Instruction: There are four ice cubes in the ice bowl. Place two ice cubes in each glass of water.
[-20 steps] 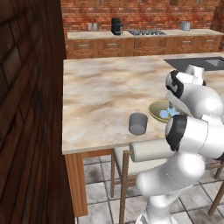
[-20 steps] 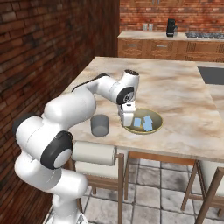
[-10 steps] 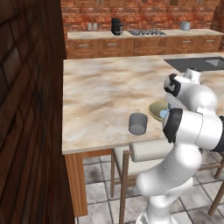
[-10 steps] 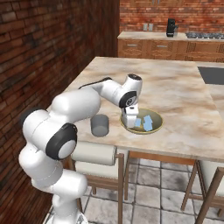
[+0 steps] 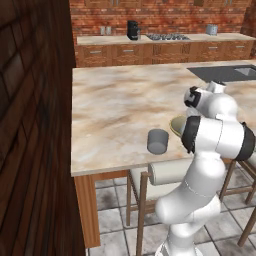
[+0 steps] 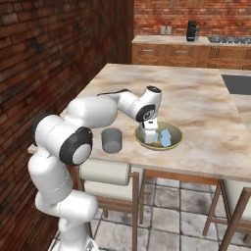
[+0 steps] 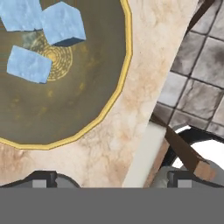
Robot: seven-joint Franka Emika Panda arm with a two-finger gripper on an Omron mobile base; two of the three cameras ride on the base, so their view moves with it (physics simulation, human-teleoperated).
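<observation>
Hand view: my gripper (image 7: 109, 177) points straight down, jaws spread wide with nothing between them, one dark fingertip (image 7: 43, 178) at the lower left of the frame and the other at the lower right. Between the tips lies bare marble counter (image 7: 144, 57), near its edge; grey floor tiles (image 7: 205, 65) fill the right side. Upper left of the frame holds the ice bowl (image 7: 65, 105), olive-yellow inside with a thin golden rim. Three ice cubes (image 7: 61, 24) show in it, clustered at the top left, two touching each other and the third (image 7: 28, 64) just below them; a fourth I cannot make out. Right base view: my gripper (image 6: 149, 131) hangs over the near-left rim of the ice bowl (image 6: 172, 143), centre of the frame, with pale blue cubes (image 6: 164, 137) just right of it inside the bowl. One glass of water (image 6: 111, 140), grey-blue and upright, stands left of the bowl, near but apart. Left base view: the same glass (image 5: 158, 141) sits at centre frame, the bowl's edge (image 5: 176, 125) peeking out right of it behind my arm.
</observation>
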